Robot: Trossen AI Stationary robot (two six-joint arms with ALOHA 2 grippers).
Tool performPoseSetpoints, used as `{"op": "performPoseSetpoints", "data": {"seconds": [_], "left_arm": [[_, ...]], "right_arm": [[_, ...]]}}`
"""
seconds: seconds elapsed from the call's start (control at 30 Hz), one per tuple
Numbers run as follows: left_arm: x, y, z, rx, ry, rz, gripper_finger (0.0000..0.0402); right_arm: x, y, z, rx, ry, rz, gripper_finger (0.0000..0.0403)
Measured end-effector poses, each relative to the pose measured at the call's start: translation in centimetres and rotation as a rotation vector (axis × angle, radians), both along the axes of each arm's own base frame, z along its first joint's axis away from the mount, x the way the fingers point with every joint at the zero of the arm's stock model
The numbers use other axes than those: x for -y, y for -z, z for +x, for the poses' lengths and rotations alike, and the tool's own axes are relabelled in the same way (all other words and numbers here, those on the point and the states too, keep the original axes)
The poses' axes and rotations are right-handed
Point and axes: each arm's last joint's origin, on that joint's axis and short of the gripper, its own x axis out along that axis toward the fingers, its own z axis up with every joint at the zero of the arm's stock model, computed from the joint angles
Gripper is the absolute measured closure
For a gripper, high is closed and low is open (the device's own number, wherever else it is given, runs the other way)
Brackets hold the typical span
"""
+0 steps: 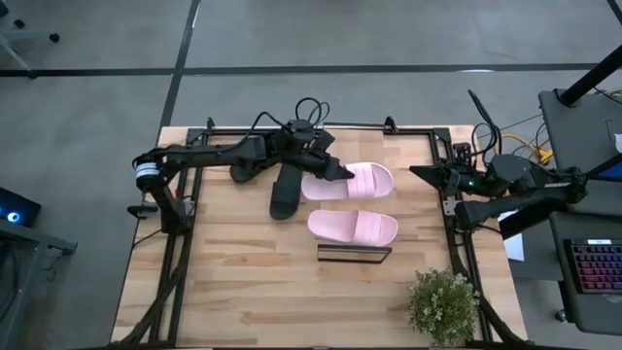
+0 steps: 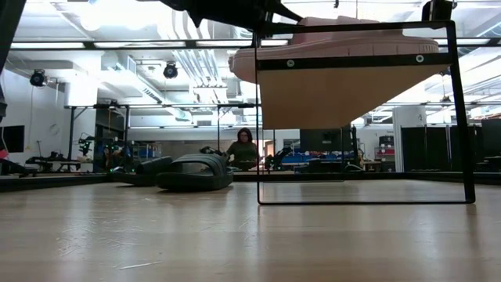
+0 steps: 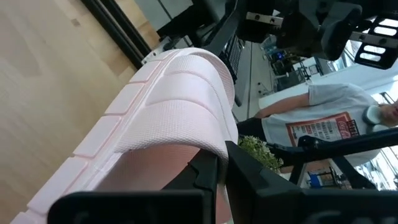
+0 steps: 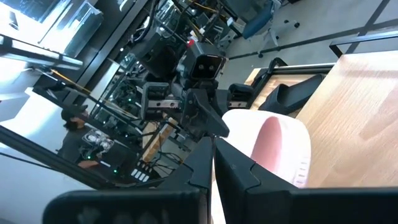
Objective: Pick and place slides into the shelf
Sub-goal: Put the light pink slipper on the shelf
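The left gripper (image 1: 342,171), clamped on a pale pink ribbed foam slide (image 1: 362,181) raised over the table (light, squashy), grips its strap; the right gripper (image 1: 420,172) waits shut

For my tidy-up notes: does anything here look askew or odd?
Nothing is damaged. The two black slides on the table lie at different angles, while both pink slides lie parallel.

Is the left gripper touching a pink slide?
Touching. In the left wrist view the left gripper is shut on the pink slide's strap; the high view agrees.
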Motion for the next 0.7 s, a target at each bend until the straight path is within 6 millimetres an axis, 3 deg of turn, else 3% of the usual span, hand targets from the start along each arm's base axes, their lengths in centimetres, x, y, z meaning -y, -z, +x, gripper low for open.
{"op": "performPoseSetpoints", "data": {"seconds": [0.37, 0.7], "left_arm": [[0.2, 0.0, 0.1, -0.001, -0.042, 0.016, 0.0401], [0.8, 2.4, 2.5, 0.024, 0.022, -0.045, 0.0401]], "right_arm": [[-0.1, 0.0, 0.3, -0.004, 0.0, -0.001, 0.0394], [-0.1, -0.6, 0.3, 0.05, 0.001, -0.027, 0.0394]]}}
